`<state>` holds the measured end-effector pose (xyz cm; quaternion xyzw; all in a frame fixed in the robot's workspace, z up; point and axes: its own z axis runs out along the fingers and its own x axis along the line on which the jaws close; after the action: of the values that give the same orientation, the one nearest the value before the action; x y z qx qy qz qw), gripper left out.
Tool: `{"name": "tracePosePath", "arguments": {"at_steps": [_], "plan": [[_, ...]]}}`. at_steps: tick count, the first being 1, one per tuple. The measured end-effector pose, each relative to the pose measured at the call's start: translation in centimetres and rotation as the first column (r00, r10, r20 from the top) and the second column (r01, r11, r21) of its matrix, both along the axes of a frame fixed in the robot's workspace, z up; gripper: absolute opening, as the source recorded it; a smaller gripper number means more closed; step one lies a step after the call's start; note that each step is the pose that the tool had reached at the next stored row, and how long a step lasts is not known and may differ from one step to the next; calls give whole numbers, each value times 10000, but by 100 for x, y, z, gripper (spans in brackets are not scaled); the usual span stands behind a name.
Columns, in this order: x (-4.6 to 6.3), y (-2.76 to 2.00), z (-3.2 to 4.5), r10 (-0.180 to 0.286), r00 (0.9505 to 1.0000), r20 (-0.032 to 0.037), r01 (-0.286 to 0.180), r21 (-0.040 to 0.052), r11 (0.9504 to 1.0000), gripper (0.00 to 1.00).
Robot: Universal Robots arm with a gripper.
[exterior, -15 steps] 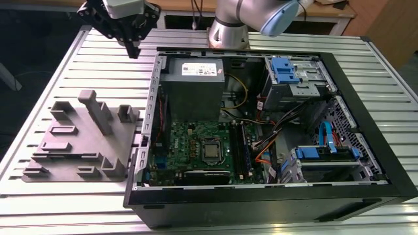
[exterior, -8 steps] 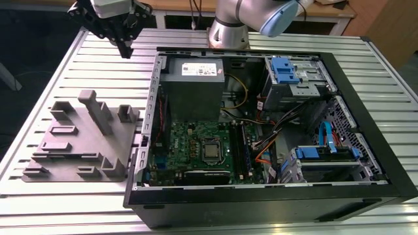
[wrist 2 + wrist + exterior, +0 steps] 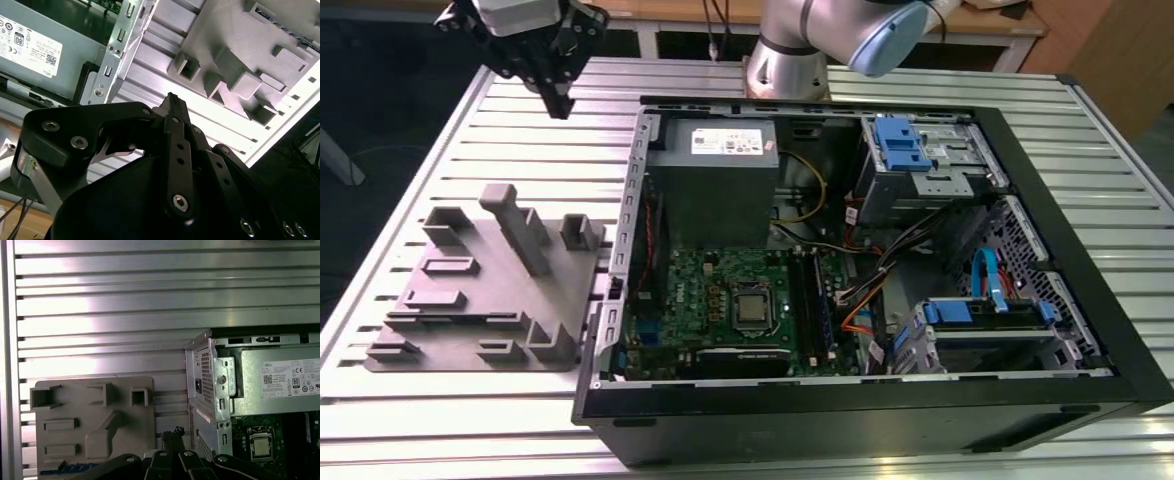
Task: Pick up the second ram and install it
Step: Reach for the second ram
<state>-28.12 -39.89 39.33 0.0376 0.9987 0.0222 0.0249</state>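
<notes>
The gripper, fingers together and empty, hangs over the table, up beyond the fixture and case. The ram is probably the dark bluish strip at the fixture's edge in the first wrist view, though I cannot be sure. A clean pick means gripping its flat faces squarely, mid-length.

Exterior view: even, moderately bright overhead light. Aluminium table slats pale with soft sheen. Computer case interior dim, deep shadow among its cables. Grey fixture throws short, soft shadows.
First wrist view: strong glare bands across table slats, whites washed out.
Second wrist view: bright streak on slats beside fixture. Gripper dark, underexposed, small highlights on its screws.
</notes>
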Motion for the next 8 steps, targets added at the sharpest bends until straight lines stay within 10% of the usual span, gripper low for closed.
{"name": "tracePosePath", "arguments": {"at_steps": [8], "plan": [[-147, -6, -6, 0, 10000, 12, 0, 0, 10000, 7]]}}
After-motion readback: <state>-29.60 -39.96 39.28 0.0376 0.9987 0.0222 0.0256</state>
